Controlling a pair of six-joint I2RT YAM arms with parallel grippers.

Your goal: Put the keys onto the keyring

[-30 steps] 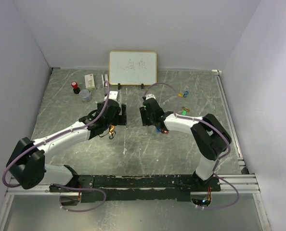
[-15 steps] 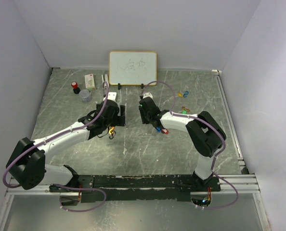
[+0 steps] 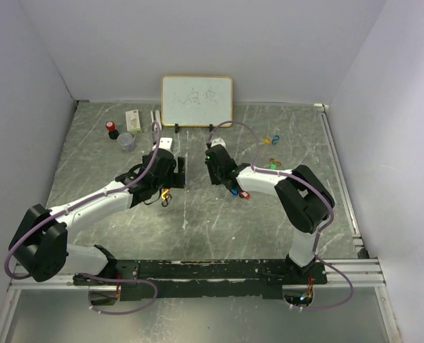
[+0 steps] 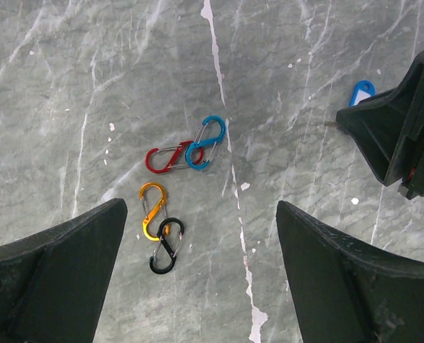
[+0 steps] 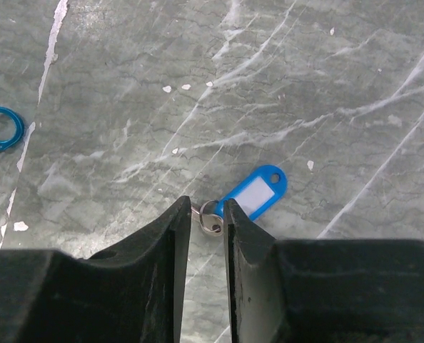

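The blue key tag [image 5: 257, 191] lies flat on the worktop [image 5: 326, 86], its long axis running up-right from the right gripper [image 5: 207, 209], whose nearly closed jaws straddle its metal ring [image 5: 212, 218], grip unclear, while the left gripper [image 4: 200, 214] gapes wide.

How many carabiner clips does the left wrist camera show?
4. A red clip and a blue clip overlap mid-frame; an orange clip lies just below, with a black clip overlapping its lower end. Others may lie outside that view.
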